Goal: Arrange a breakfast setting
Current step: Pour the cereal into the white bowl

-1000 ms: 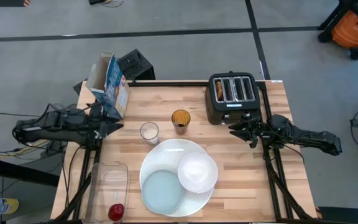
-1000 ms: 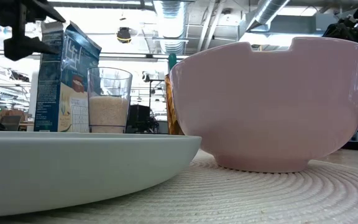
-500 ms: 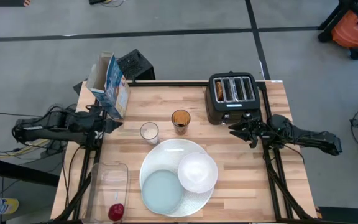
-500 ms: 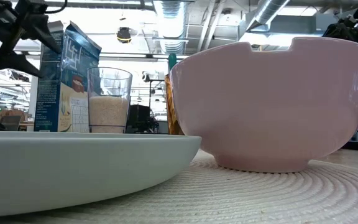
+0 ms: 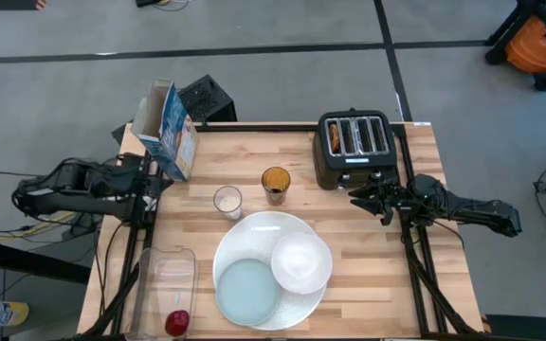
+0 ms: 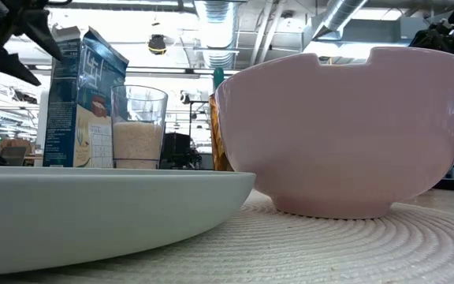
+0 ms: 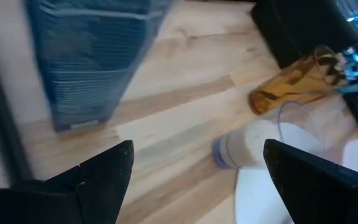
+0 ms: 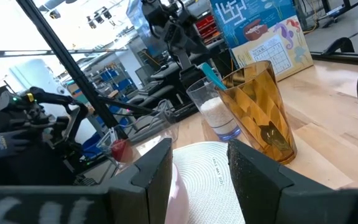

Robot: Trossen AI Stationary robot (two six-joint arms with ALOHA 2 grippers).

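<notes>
The large white plate [image 5: 254, 237] holds the small pale-blue plate [image 5: 247, 291] and the white bowl [image 5: 300, 261]. The open blue cereal box [image 5: 166, 130] stands at the far left corner. A browned bagel [image 5: 334, 137] sticks up from a slot of the black toaster [image 5: 354, 150]. The red apple [image 5: 176, 323] lies in the clear tub [image 5: 164, 279]. A blue spoon handle [image 8: 211, 76] rises by the two glasses. My left gripper [image 5: 156, 185] is open and empty beside the box, at the table's left edge. My right gripper [image 5: 363, 196] is open and empty in front of the toaster. No cereal flakes show.
A clear glass of white grains [image 5: 227, 201] and an amber glass [image 5: 275, 182] stand between the box and the toaster, just beyond the plate. Bare wood lies to the right of the plate and along the left edge.
My left gripper has drawn back toward the table's left edge, away from the clear glass, staying open. In the low view it has also turned. Nothing on the table has moved.
</notes>
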